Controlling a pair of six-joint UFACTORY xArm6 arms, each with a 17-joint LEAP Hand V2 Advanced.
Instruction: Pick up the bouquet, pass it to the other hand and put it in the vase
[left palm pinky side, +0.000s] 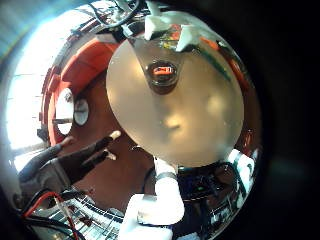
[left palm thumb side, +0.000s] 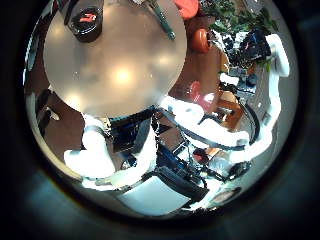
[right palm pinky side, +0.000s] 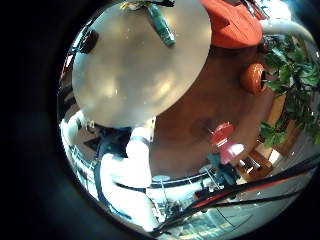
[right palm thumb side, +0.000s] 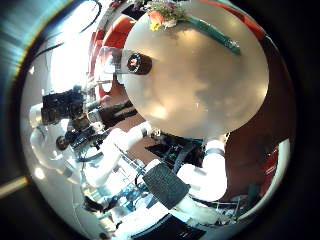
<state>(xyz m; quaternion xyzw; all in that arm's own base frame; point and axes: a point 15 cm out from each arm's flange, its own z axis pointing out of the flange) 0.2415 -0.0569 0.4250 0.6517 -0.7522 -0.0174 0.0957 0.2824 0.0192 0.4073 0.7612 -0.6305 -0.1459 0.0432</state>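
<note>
The vase (right palm thumb side: 135, 63) stands upright on the round table (right palm thumb side: 205, 90), away from the bouquet (right palm thumb side: 185, 20), which lies flat near the table's edge with its stem pointing along the rim. The left little finger side palm view shows the vase (left palm pinky side: 163, 75) from above and the table (left palm pinky side: 185, 115). The left thumb side palm view shows the vase (left palm thumb side: 88, 20). Both hands hang high over the table. My left hand's fingers (left palm pinky side: 88, 155) and my right hand's fingers (right palm thumb side: 75, 108) are relaxed and hold nothing.
White arm segments (right palm thumb side: 195, 170) rise beside the table, opposite the bouquet's side. Seats (right palm pinky side: 235, 25) and potted plants (right palm pinky side: 285, 80) stand on the floor around the table. A plate-like object (left palm pinky side: 65, 110) lies off the table.
</note>
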